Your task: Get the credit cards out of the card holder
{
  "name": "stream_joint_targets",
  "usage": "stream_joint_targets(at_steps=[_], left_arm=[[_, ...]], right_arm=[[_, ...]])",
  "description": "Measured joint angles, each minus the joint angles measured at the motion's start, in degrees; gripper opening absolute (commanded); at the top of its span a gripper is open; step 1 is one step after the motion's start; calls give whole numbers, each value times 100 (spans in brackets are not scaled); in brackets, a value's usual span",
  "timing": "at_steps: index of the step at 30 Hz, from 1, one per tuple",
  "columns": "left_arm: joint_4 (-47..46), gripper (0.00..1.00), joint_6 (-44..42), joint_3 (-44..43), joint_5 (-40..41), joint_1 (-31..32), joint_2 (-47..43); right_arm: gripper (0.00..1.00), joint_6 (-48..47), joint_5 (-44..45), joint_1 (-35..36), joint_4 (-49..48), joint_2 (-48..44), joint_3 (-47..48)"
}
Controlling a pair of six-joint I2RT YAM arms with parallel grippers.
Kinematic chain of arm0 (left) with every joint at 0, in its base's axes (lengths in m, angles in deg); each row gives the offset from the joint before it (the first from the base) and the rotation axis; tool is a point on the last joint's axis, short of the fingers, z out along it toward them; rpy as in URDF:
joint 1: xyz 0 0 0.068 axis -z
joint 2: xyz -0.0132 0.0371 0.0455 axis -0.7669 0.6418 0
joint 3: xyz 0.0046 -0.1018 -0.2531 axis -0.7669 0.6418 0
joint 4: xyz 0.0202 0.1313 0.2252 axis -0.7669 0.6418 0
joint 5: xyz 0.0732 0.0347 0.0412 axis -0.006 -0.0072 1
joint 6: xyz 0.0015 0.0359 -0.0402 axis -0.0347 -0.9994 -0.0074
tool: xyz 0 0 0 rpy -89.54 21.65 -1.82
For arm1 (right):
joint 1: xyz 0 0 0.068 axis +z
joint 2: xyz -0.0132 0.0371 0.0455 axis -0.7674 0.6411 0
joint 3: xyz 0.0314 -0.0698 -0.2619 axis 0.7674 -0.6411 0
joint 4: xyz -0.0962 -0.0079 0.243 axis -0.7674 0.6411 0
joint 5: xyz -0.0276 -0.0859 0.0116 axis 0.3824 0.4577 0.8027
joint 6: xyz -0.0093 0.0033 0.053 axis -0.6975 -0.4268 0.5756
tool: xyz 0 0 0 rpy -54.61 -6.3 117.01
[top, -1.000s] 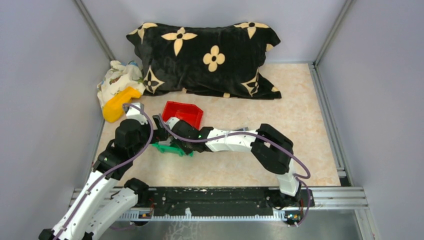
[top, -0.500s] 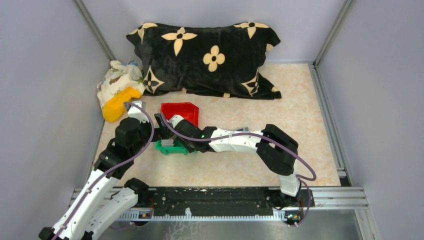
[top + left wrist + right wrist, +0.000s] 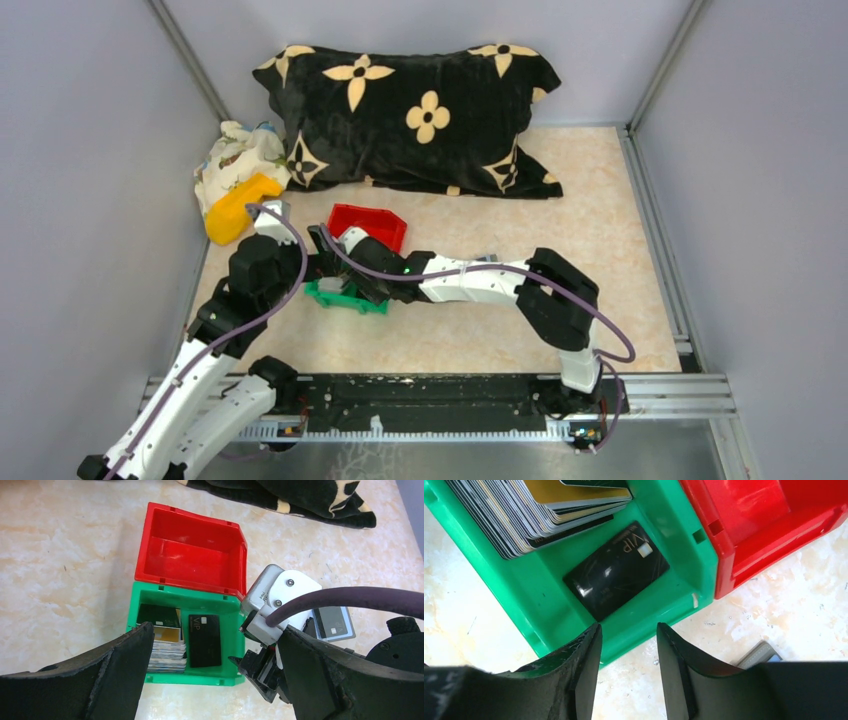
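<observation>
Credit cards (image 3: 165, 652) are being binned lower left, in the green bin (image 3: 200, 596) under the right pincer. The right pincer (image 3: 626, 640) is opening, empty, above it; the card holder (image 3: 332, 622), mid-right on the desk (image 3: 60, 555), likely needs reaching next.

Top external: fixed high behind the arm bases (image 3: 275, 375), facing down and forward over the whole table (image 3: 600, 220) to the pillow (image 3: 420, 110) at the far wall; widest and most distant view. Left wrist: mid-range, tilted down and away, taking in the green bin (image 3: 185, 594) with the red bin (image 3: 190, 555) touching it beyond. Right wrist: very close, looking almost straight down on one corner of the green bin. Shared: both bins in all three views; the black VIP card (image 3: 616, 570) in both wrist views.
</observation>
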Motion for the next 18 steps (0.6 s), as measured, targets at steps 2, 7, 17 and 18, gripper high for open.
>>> stream_joint_targets(at_steps=[2,7,17,18], left_arm=[[-55,99,7,0,-31,0,0],[-481,99,70,-7,-439,74,7],[-2247,99,258,-4,-1919,264,485],[-2461,99,317,4,-2140,278,675]], right_arm=[[47,15,26,0,-37,-68,-50],[47,39,240,-9,-236,-693,-590],[45,-61,693,-278,-1113,-2186,-1827],[44,-61,682,-365,-1176,-2326,-2000]])
